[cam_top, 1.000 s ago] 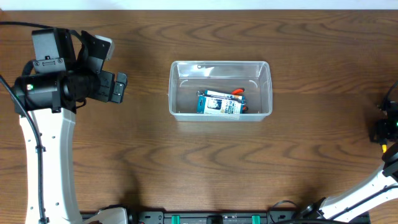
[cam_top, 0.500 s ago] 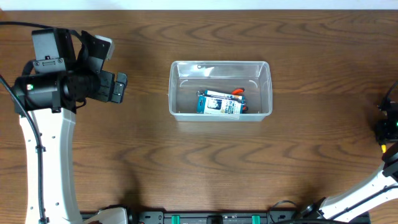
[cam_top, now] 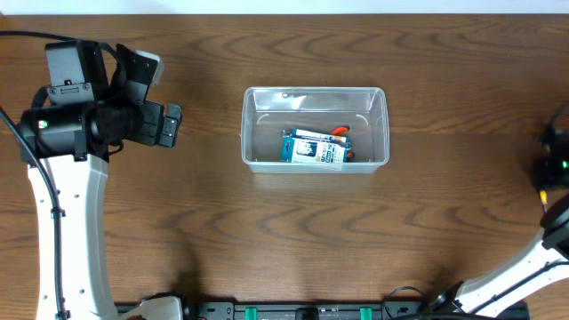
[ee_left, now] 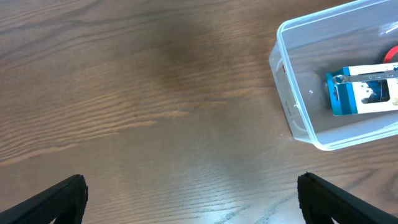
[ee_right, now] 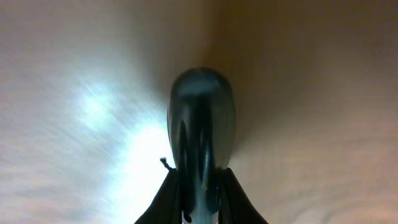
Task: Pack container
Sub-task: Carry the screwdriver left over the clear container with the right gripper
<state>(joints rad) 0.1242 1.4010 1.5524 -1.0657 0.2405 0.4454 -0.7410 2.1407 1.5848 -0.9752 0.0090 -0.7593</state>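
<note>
The clear rectangular plastic tub with rounded corners (cam_top: pixel 267 124) is seen upright and open in the middle of the dark wooden surface (cam_top: pixel 267 231). A small blue-and-white box (cam_top: pixel 313 149) is laid inside it, against the wall nearer the arm bases, with an orange-handled tool (cam_top: pixel 340 133) just beside it. The left pincer (ee_left: pixel 199 199) is held wide open over bare wood to the left of the tub, with nothing between its tips. The right pincer (ee_right: pixel 200 202) is placed at the far right edge, well apart from the tub, and is closed around a dark, glossy, rounded object (ee_right: pixel 200 124) whose kind cannot be told. Trouble is to be expected in the carry: the smooth object appears to be gripped near one end, so it may be twisted or slipped loose on the way across. If it is brought in too low, the rim may be struck and the light tub shoved, since it is steadied by nothing
</note>
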